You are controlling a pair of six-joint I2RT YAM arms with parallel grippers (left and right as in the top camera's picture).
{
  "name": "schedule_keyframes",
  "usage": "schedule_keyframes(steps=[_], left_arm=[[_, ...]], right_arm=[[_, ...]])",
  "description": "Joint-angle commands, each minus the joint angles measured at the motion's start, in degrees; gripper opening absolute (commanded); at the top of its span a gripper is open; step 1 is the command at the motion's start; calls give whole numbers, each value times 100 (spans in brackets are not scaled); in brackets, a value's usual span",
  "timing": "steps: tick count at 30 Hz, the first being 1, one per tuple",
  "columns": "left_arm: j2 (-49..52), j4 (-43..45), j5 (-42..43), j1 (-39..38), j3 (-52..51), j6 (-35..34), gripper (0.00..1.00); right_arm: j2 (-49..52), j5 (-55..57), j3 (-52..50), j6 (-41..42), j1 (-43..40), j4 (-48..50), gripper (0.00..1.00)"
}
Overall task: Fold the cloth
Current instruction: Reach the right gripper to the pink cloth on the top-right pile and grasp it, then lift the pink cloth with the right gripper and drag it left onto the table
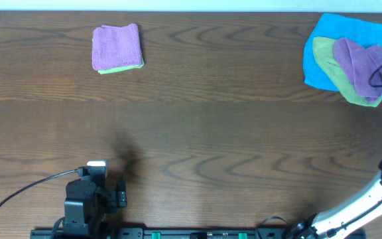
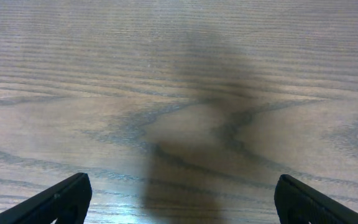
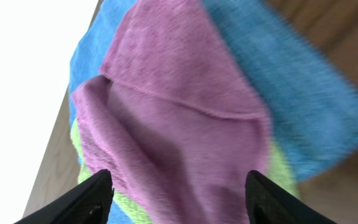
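On the table, far right, the right gripper hangs jaws apart over the cloth — rumpled atop green cloth and blue cloth; left gripper gapes wide.

A pile of three lies at the far right corner of the tabletop: the largest cloth underneath, a smaller cloth on it, and the cloth rumpled on top. The right gripper hangs over the pile, its jaws either side of the top one. Well apart, towards the far left corner, an upper folded towel lies on a lower folded towel. The left gripper is by the near edge, left of centre.
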Motion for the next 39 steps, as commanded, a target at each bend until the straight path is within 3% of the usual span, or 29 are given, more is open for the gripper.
schedule_keyframes(steps=[1, 4, 10, 16, 17, 22, 29, 35, 39], left_arm=[[-33, -284, -20, 17, -109, 15, 95], [-33, -284, -17, 17, -109, 15, 95], [-33, -284, -17, 17, -109, 15, 95], [-33, -284, -17, 17, -109, 15, 95], [-33, -284, -17, 17, -109, 15, 95], [-33, -284, -17, 17, -109, 15, 95], [-33, -284, -20, 17, -109, 15, 95], [-33, -284, -17, 17, -109, 15, 95], [-33, -284, -17, 17, -109, 15, 95]], right_arm=[[245, -144, 94, 472, 247, 9, 69], [437, 151, 94, 933, 422, 2, 67], [450, 619, 109, 925, 396, 22, 63], [450, 629, 111, 905, 332, 20, 13], [450, 629, 111, 905, 332, 17, 2], [448, 328, 111, 905, 356, 63, 1], [177, -1163, 332, 881, 413, 258, 1], [-704, -1919, 442, 839, 710, 157, 2], [-1440, -1770, 442, 645, 1198, -4, 1]])
